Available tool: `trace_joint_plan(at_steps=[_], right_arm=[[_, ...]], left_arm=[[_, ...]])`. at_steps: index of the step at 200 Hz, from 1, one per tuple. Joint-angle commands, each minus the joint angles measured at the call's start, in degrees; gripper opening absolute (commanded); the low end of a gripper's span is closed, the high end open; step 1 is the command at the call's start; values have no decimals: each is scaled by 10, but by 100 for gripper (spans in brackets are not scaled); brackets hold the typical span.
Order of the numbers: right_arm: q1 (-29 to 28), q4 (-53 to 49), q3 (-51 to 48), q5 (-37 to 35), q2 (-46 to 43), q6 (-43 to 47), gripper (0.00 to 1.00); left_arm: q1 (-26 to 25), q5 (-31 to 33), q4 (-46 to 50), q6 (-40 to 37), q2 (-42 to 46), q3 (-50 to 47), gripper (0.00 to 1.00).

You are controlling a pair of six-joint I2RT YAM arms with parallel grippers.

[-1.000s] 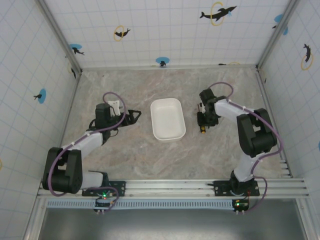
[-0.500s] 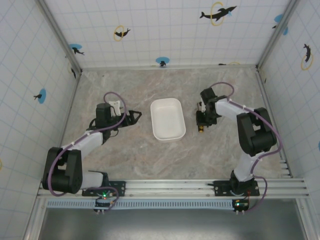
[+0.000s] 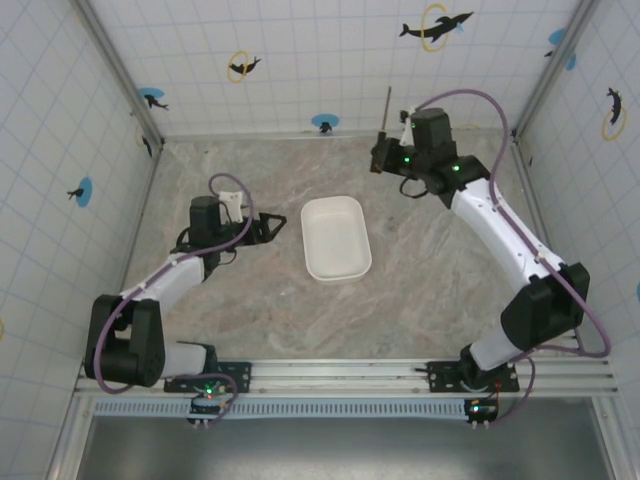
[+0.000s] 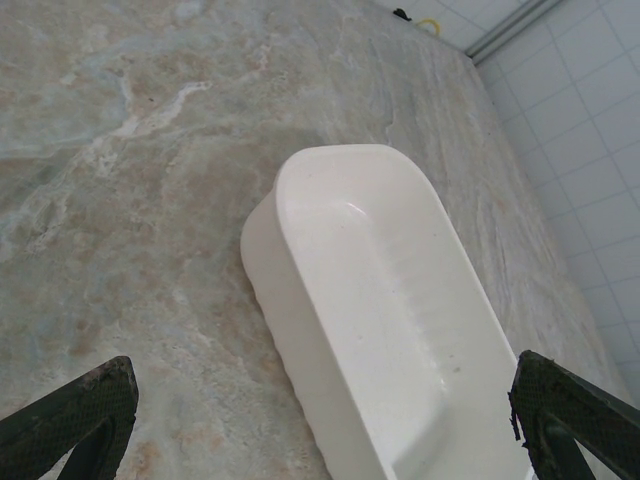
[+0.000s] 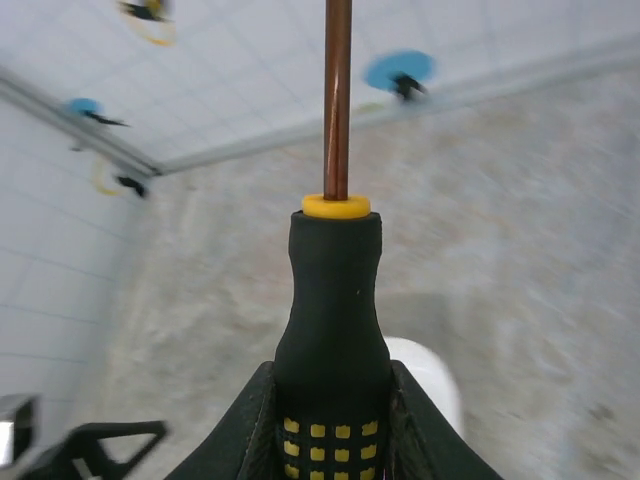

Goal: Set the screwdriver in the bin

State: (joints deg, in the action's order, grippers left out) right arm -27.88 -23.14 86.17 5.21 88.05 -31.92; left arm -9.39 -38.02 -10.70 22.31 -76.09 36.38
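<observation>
My right gripper [image 3: 386, 157] is raised high over the back of the table, shut on the screwdriver [image 3: 388, 110], whose thin shaft points away from the wrist. In the right wrist view the black handle with yellow squares [image 5: 335, 300] sits clamped between the fingers [image 5: 247, 425], and the shaft [image 5: 337, 100] runs straight up. The white bin [image 3: 335, 238] lies mid-table, empty; part of it [image 5: 432, 385] peeks out behind the handle. My left gripper [image 3: 266, 231] rests low just left of the bin, open. Its view shows the bin [image 4: 380, 300] between the spread fingertips [image 4: 85, 410].
Marbled tabletop [image 3: 430, 290] is ringed by tiled walls with dolphin stickers [image 3: 435, 25]. A metal rail [image 3: 340, 375] runs along the near edge by the arm bases. The left gripper [image 5: 90, 435] appears blurred low in the right wrist view.
The right arm has lifted the screwdriver off the table right of the bin and swung it up and back towards the far wall. The left arm has barely moved.
</observation>
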Motion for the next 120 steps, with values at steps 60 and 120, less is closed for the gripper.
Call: trace_joint_plan(at_steps=[60, 120], right_arm=[[-145, -45, -45, -58, 100, -78, 0], [-172, -96, -82, -21, 145, -83, 0]], left_arm=[[-4, -20, 17, -24, -29, 26, 98], [-4, -12, 15, -29, -52, 26, 98]])
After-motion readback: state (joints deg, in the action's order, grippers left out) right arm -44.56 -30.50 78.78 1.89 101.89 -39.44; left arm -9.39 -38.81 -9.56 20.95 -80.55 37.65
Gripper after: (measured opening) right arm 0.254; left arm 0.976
